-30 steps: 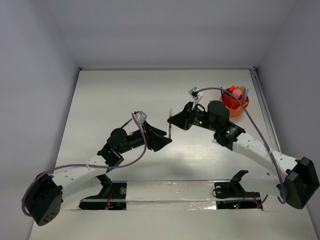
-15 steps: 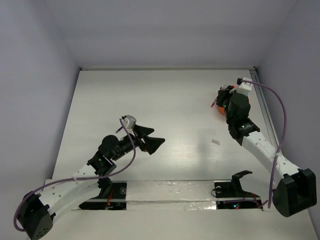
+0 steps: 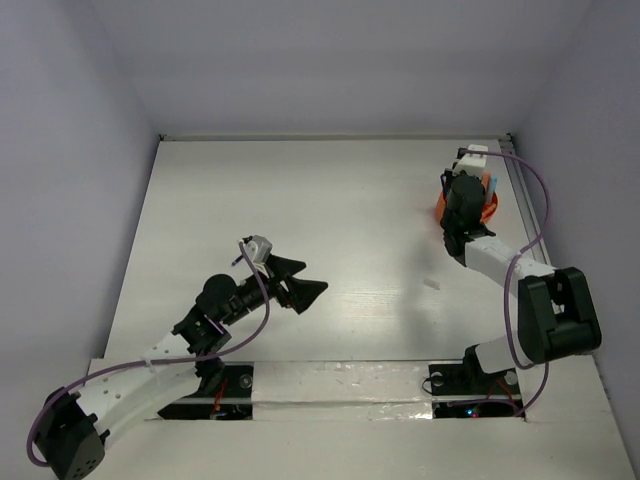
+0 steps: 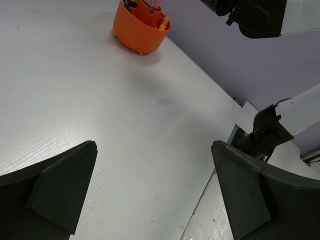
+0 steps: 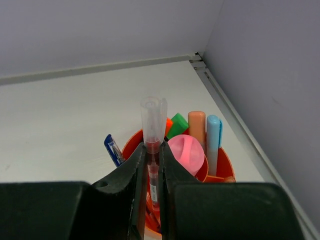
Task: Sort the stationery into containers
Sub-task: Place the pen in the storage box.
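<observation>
**A:** How far is the sorting now, in your opinion?

**B:** Nearly at the end, I think. The right gripper [image 5: 152, 156] stands directly above the orange holder [image 5: 223, 162] at the far right of the table [image 3: 300, 190]. Its two fingers are pressed on a thin red pen [image 5: 153, 120] with a clear cap. The pen is upright, with its lower end already down between the dividers.

**A:** So this pen is not yet released?

**B:** Not yet. It is pinched, and whether its tip touches the bottom I cannot tell.

**A:** What is already inside?

**B:** A blue pen [image 5: 112, 148] at the left wall, a green cap [image 5: 178, 123], an orange marker [image 5: 197, 127], a light blue marker [image 5: 213, 137] and a pink round piece [image 5: 186, 151]. They all stand or lie within the rim.

**A:** And the left gripper?

**B:** The left gripper [image 3: 308, 278] is spread wide and carries nothing. It hovers over the middle of the table, well apart from the holder.

**A:** Is something left on the table?

**B:** From above I see no other pen lying there. There is only one pale speck [image 3: 430, 284] between the two arms, too small to say if it is an eraser bit or a mark. My judgement is that what remains is to let the red pen go and then check that speck.
</observation>
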`<state>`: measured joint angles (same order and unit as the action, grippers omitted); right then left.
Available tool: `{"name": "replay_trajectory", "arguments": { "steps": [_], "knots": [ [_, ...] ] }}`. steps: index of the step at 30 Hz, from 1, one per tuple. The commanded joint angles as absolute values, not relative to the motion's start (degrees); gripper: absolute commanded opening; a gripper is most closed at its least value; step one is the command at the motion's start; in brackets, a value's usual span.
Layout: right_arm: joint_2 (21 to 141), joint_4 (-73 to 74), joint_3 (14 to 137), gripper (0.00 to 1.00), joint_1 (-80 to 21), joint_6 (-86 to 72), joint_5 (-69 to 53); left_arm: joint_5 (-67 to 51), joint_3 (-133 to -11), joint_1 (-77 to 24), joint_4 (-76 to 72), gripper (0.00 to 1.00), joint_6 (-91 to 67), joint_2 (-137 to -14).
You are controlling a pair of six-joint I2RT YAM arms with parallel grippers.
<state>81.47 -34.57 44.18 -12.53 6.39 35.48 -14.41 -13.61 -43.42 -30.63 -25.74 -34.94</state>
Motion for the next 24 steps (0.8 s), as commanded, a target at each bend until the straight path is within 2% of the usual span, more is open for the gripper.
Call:
{"name": "replay_trajectory", "arguments": {
  "steps": [1, 8, 14, 16, 17, 24],
  "knots": [
    [83.4, -43.68, 45.88, 0.0, -12.48, 13.27, 33.41, -15.64, -13.18, -43.59, -34.19, 0.99, -25.31, -34.19],
    [88.23, -42.81, 45.79, 0.0, -12.48, 14.24, 27.7, -16.35, -13.1, -43.59, -34.98, 0.99, -25.49, -34.98],
    [90.35, -40.17, 45.44, 0.02, -12.48, 11.87, 27.94, -16.17, -12.92, -43.59, -34.98, 0.99, -25.49, -34.89],
    [90.35, -39.12, 45.44, 0.09, -12.48, 10.55, 28.12, -16.26, -13.01, -43.59, -35.07, 0.99, -25.49, -35.07],
    [90.35, -38.5, 45.53, 0.19, -12.48, 10.37, 28.47, -16.17, -13.09, -43.59, -35.16, 0.99, -25.49, -35.24],
    [90.7, -32.26, 47.9, 0.53, -12.48, 7.91, 30.06, -15.73, -13.18, -43.59, -34.89, 0.99, -25.4, -35.42]
  ]
}}
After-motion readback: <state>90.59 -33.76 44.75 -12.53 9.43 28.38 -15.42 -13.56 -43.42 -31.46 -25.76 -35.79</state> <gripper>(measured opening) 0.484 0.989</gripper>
